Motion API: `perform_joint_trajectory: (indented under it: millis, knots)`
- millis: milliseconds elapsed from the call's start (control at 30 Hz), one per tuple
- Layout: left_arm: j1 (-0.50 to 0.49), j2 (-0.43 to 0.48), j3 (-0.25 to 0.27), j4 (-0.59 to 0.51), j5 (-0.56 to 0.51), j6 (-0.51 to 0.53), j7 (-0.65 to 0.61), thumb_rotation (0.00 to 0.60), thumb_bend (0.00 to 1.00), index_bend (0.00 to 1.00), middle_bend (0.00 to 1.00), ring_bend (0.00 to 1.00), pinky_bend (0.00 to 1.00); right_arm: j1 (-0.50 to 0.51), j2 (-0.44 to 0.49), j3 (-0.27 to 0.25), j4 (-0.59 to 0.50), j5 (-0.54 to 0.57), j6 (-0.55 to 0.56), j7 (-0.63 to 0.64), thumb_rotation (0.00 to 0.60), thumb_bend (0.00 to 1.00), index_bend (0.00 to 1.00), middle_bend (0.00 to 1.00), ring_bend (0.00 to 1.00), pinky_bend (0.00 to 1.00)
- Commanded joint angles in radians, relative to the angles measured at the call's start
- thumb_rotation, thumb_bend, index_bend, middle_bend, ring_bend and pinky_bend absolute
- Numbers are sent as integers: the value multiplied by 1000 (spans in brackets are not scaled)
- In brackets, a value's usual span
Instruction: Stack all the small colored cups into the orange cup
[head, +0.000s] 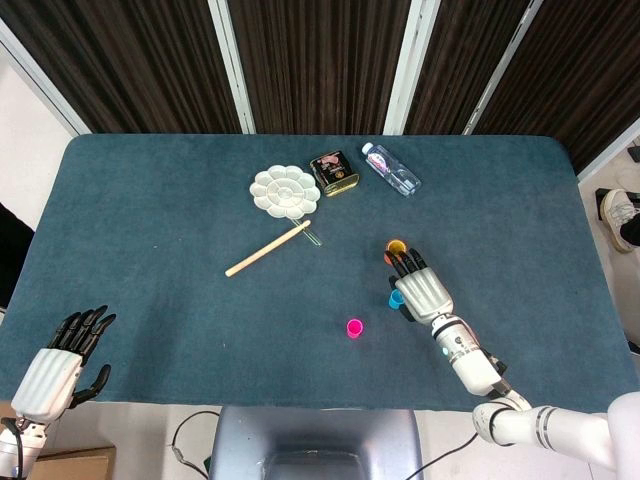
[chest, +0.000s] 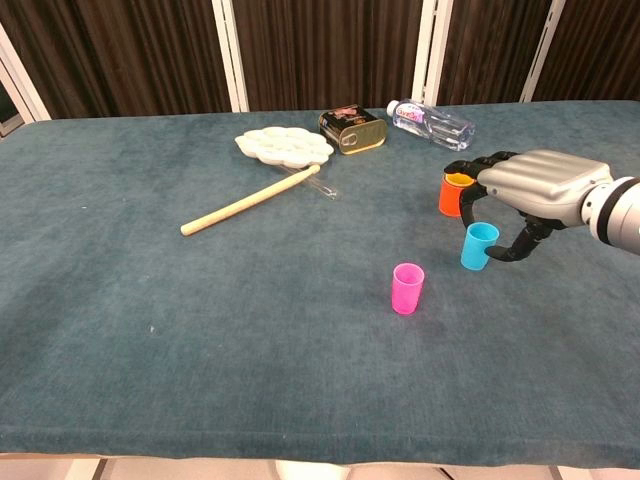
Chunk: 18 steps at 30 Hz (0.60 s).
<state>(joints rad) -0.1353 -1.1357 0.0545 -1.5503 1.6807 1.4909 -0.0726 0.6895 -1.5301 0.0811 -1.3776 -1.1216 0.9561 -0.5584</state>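
Matt cloth table (chest: 150, 330); cups (chest: 407, 288) seemingly glossy plastic.

Bright even light, soft shadows, sharp

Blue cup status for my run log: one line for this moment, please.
right hand: closing around blue cup | not lifted | orange cup: holds yellow | pink cup: loose

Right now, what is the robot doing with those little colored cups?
The robot's right hand hangs just over the blue cup, fingers curved around it but not clearly gripping it. The orange cup, with a yellow cup already inside, stands just behind. The pink cup waits alone nearer the front of the table. The left hand rests open at the table's near corner, holding nothing.
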Motion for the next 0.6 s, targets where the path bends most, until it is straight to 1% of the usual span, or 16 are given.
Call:
perform_joint_trajectory:
  millis: [33, 100, 200, 233, 267, 300, 400, 500, 600]
  knots:
    - [0, 0, 0, 0, -1, 0, 1, 600, 460, 0, 0, 0, 79, -3, -2, 19, -5, -10, 29, 15, 600, 457, 640, 37, 0, 0]
    - [0, -1, 0, 0, -2, -2, 2, 600, 460, 0, 0, 0, 79, -8, -1, 44, -14, -25, 63, 52, 600, 457, 641, 39, 0, 0]
    - [-1, -2, -1, 1, -3, -4, 6, 600, 460, 0, 0, 0, 78, -5, -7, 114, -6, -50, 134, 124, 600, 457, 636, 39, 0, 0]
    - [-1, -3, -1, 0, -4, -6, 7, 600, 460, 0, 0, 0, 78, 0, -11, 134, 5, -49, 148, 131, 600, 457, 635, 39, 0, 0]
    - [-2, -3, -1, 0, -6, -8, 8, 600, 460, 0, 0, 0, 78, 9, -18, 158, 21, -40, 158, 129, 600, 457, 633, 39, 0, 0]
    - [-3, -4, -1, 0, -6, -9, 10, 600, 460, 0, 0, 0, 78, 15, -21, 169, 30, -32, 159, 124, 600, 457, 633, 39, 0, 0]
    - [-3, -6, -1, -1, -7, -12, 16, 600, 460, 0, 0, 0, 79, 50, -43, 219, 90, 39, 143, 58, 600, 457, 631, 40, 0, 0]
    - [-4, -7, -1, -1, -8, -13, 20, 600, 461, 0, 0, 0, 78, 77, -66, 242, 138, 110, 108, 8, 600, 457, 631, 42, 0, 0]
    - [-4, -6, -2, -2, -11, -14, 20, 600, 461, 0, 0, 0, 78, 89, -87, 242, 171, 143, 91, -15, 600, 457, 631, 42, 0, 0]
